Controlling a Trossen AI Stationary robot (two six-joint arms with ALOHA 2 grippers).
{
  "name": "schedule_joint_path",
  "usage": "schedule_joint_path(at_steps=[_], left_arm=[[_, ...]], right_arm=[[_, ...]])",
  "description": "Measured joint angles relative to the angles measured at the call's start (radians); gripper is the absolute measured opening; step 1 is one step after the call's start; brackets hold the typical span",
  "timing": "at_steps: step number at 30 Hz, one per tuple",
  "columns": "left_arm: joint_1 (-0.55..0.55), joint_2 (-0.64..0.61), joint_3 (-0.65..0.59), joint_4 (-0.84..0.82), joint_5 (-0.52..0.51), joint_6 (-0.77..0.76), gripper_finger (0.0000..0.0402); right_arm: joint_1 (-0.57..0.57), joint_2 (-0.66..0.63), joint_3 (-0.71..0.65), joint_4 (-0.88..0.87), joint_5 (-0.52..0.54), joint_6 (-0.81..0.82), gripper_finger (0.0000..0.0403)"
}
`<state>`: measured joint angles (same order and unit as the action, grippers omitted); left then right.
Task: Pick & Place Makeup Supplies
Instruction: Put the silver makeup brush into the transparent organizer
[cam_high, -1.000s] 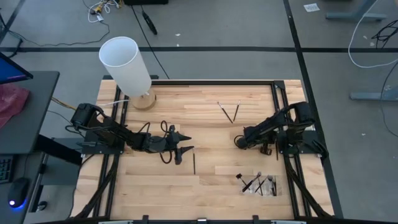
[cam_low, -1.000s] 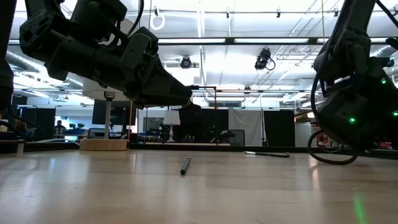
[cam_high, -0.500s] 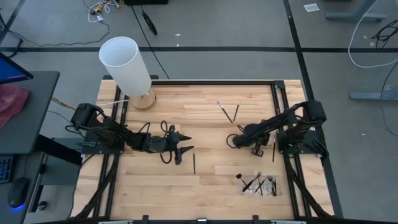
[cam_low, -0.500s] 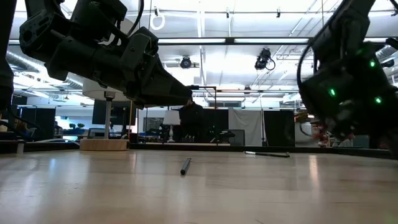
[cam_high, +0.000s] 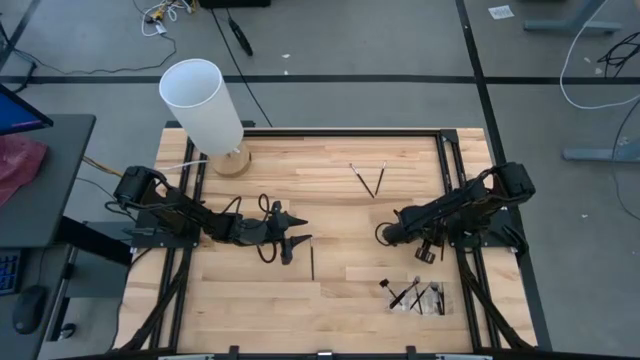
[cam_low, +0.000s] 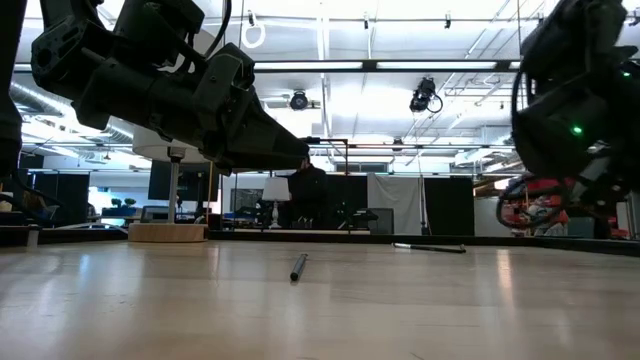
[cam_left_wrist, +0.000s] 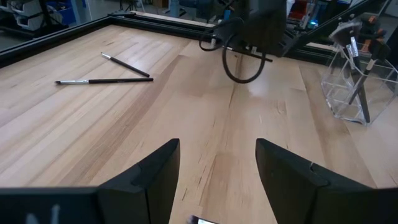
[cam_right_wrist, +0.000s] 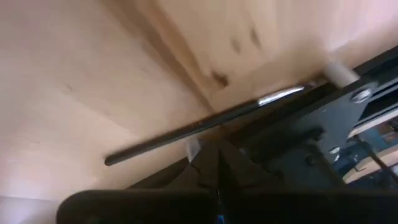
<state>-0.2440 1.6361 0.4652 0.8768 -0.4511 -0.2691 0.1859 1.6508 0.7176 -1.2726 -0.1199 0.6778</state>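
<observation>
Left gripper (cam_high: 297, 241) hovers over the mid-left of the wooden surface (cam_high: 340, 190), jaws wide, nothing between them. Single makeup brush (cam_high: 312, 263) lies flat just beside that gripper; the low view shows it end-on (cam_low: 297, 267). Two brushes (cam_high: 369, 178) lie in a V toward the far edge, also seen from the left wrist (cam_left_wrist: 106, 70). Clear holder (cam_high: 428, 298) near the front right corner contains several brushes (cam_left_wrist: 357, 68). Right gripper (cam_high: 385, 233) sits at the right of the surface, jaws fully closed; the right wrist view shows a slim brush (cam_right_wrist: 205, 126) lying by the frame rail just ahead of the fingertips; whether it is gripped is unclear. White cylinder (cam_high: 203, 104) stands at the far left corner.
</observation>
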Motion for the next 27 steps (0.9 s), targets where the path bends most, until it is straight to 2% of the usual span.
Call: schedule_joint_path(at_steps=[12, 20, 27], left_arm=[[0.0, 0.0, 0.0, 0.0, 0.0, 0.0, 0.0213], [0.0, 0.0, 0.0, 0.0, 0.0, 0.0, 0.0213], [0.0, 0.0, 0.0, 0.0, 0.0, 0.001, 0.0213]], right_arm=[[0.065, 0.002, -0.025, 0.044, -0.038, 0.025, 0.0], [0.078, 0.059, -0.067, 0.125, -0.044, -0.003, 0.0], [0.079, 0.059, -0.036, 0.128, 0.005, -0.031, 0.0]])
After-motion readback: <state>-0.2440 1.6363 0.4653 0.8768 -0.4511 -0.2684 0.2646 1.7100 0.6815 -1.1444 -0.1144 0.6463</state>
